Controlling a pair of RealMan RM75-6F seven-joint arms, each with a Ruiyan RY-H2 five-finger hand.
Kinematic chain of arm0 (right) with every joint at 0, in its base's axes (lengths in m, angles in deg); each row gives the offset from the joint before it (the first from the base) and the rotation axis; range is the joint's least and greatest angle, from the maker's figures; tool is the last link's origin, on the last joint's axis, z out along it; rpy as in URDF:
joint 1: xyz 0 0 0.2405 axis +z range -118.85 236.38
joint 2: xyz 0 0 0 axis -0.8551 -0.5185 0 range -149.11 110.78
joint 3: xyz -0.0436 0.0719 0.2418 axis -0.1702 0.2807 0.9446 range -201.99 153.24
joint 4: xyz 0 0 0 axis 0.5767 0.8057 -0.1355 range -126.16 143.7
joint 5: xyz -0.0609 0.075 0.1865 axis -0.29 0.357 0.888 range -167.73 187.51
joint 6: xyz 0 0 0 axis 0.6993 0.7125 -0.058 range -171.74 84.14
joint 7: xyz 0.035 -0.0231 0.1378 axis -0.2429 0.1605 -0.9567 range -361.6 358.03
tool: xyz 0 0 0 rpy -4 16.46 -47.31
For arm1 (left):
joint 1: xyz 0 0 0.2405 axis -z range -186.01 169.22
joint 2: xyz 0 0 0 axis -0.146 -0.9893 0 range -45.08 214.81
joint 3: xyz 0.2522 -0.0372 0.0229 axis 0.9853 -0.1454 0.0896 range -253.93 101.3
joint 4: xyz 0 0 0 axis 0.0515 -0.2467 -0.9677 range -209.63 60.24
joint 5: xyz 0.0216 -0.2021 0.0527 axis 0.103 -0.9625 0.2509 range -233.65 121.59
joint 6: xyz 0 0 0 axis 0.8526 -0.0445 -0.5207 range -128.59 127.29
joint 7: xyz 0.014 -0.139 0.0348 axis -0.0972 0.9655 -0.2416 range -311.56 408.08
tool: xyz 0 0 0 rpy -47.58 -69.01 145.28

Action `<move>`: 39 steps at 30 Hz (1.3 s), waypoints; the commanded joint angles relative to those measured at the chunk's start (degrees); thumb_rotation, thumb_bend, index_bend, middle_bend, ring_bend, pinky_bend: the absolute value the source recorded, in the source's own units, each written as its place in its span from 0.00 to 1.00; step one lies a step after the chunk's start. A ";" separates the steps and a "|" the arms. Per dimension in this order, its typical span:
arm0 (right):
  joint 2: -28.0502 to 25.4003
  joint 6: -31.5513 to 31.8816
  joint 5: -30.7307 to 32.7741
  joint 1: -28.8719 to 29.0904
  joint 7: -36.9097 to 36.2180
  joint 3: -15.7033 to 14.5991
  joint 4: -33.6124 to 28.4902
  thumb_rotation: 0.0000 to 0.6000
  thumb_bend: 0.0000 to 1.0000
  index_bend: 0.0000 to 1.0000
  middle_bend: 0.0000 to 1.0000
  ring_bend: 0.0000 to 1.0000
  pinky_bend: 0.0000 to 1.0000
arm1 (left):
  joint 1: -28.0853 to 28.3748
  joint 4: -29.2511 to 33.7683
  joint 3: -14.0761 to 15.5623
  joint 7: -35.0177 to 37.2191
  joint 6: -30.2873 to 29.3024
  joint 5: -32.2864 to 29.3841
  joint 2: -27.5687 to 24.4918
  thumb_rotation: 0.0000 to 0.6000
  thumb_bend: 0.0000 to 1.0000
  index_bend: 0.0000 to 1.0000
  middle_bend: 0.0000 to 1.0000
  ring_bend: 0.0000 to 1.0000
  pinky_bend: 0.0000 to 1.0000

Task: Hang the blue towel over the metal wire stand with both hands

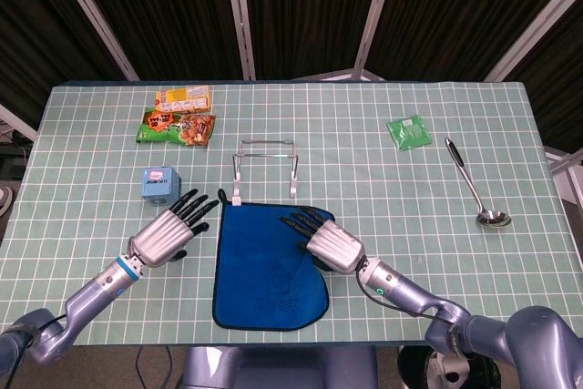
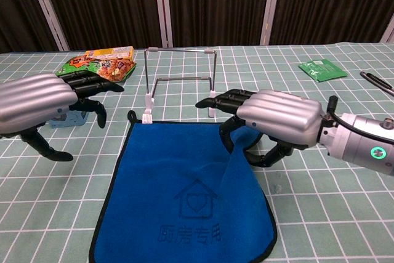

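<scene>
The blue towel lies flat near the table's front edge, its far edge just short of the metal wire stand. My right hand grips the towel's far right corner and holds it slightly off the table, so that side is folded up. Left of the towel's far left corner is my left hand, fingers spread and pointing at the corner, holding nothing and not touching the cloth.
A small blue box stands just behind my left hand. Two snack packs lie at the far left. At the far right lie a green packet and a metal ladle.
</scene>
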State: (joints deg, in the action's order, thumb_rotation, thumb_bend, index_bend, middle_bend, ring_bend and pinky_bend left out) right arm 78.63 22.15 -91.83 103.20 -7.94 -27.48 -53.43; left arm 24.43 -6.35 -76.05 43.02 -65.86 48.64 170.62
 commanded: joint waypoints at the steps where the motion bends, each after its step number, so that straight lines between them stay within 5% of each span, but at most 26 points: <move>1: -0.18 0.00 0.35 -0.12 -0.09 0.12 -0.52 1.00 0.55 0.63 0.00 0.00 0.00 | 1.11 -3.37 1.55 3.69 -0.54 0.85 3.18 1.00 0.12 0.39 0.00 0.00 0.00; 13: -0.59 0.36 0.66 -0.70 -1.23 -0.34 -0.23 1.00 0.55 0.63 0.00 0.00 0.00 | 3.39 -12.62 3.91 8.73 -0.47 1.41 10.83 1.00 0.12 0.39 0.00 0.00 0.00; 29: -1.04 1.40 0.42 -1.31 -2.09 -0.78 0.87 1.00 0.55 0.63 0.00 0.00 0.00 | 5.41 -15.73 4.52 10.06 -0.68 0.01 14.91 1.00 0.14 0.41 0.00 0.00 0.00; 39: -1.50 1.78 0.21 -1.58 -1.99 -0.99 0.81 1.00 0.55 0.63 0.00 0.00 0.00 | 5.98 -16.68 5.42 11.78 -1.04 -0.83 15.79 1.00 0.34 0.48 0.00 0.00 0.00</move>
State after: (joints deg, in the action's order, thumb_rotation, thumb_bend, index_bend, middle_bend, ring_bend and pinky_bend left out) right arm 77.15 23.92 -91.61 101.62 -9.92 -28.47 -52.61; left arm 30.38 -23.05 -70.66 54.76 -66.88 47.83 186.41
